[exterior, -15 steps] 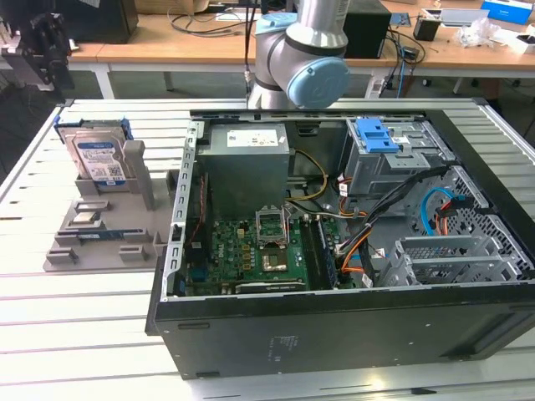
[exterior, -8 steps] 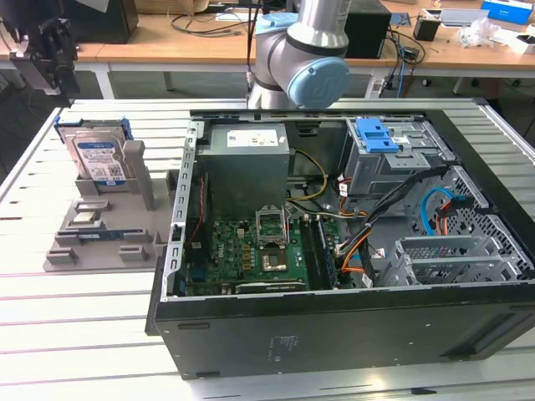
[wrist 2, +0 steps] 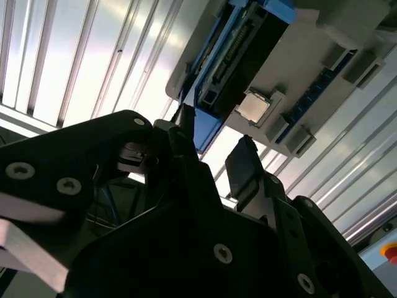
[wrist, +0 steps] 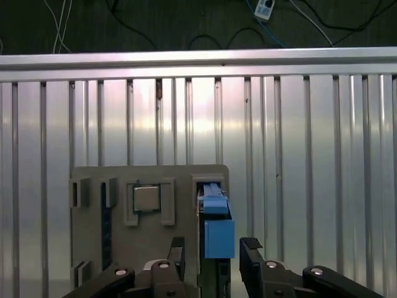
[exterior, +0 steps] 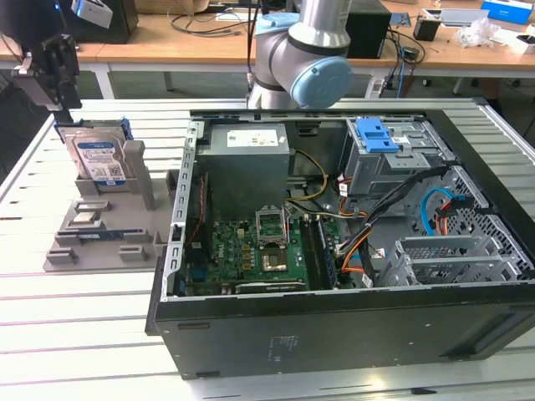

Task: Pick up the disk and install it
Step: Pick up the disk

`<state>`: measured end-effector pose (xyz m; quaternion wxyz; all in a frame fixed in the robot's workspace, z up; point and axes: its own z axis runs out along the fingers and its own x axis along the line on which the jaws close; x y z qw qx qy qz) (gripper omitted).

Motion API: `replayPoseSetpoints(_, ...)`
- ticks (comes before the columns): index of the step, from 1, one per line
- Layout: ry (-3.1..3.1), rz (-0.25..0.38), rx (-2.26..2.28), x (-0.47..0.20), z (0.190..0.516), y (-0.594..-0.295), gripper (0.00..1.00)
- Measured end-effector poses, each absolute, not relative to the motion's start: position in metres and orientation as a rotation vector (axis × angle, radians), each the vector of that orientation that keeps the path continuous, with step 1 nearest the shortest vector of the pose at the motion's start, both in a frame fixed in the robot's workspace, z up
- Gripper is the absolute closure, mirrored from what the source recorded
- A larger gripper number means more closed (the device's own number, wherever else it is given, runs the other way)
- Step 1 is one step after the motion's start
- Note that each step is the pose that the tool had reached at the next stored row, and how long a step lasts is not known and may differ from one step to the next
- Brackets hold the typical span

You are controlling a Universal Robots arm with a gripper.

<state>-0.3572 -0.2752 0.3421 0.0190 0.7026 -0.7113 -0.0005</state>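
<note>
Claw [wrist: 213,245] fingers [wrist: 251,256] stand wide apart and hold nothing; in the first wrist view the disk [wrist: 218,233] shows between them. Seen from the exterior view, the claw hangs above the disk, clear of it. That disk stands on edge in the grey holder [exterior: 144,180] on the slatted worktop [exterior: 84,317], on the exterior view's left of the open computer case [exterior: 334,334].

Worktable: a slatted aluminium top [exterior: 75,334] is spreading across the foreground of the exterior view.
Desks: wooden-topped desks [exterior: 167,46] are standing behind it on white legs, carrying loose cables [exterior: 201,17] and small boxes.
Floor: a dark floor [wrist: 155,25] is showing beyond the table's edge rail in the first wrist view.
Light: brightness is glaring off the slats [wrist: 205,124] in both wrist views.
</note>
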Motion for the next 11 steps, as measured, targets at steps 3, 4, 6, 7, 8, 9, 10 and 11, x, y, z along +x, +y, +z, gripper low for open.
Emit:
replayPoseSetpoints(3, -2.192, -0.001, 2.195, -0.354, 0.335, -0.275, 0.52)
replayPoseSetpoints(4, -2.188, -0.001, 2.199, -0.354, 0.334, -0.275, 0.52)
replayPoseSetpoints(6, -2.18, 0.0, 2.208, -0.354, 0.329, -0.275, 0.52)
replayPoseSetpoints(7, -2.177, 0.0, 2.21, -0.354, 0.328, -0.275, 0.52)
replayPoseSetpoints(8, -2.175, 0.0, 2.212, -0.354, 0.326, -0.275, 0.52)
replayPoseSetpoints(9, -2.173, 0.0, 2.214, -0.354, 0.324, -0.275, 0.52)
replayPoseSetpoints(10, -2.171, 0.0, 2.216, -0.354, 0.322, -0.275, 0.52)
replayPoseSetpoints(11, -2.17, 0.0, 2.217, -0.354, 0.32, -0.275, 0.52)
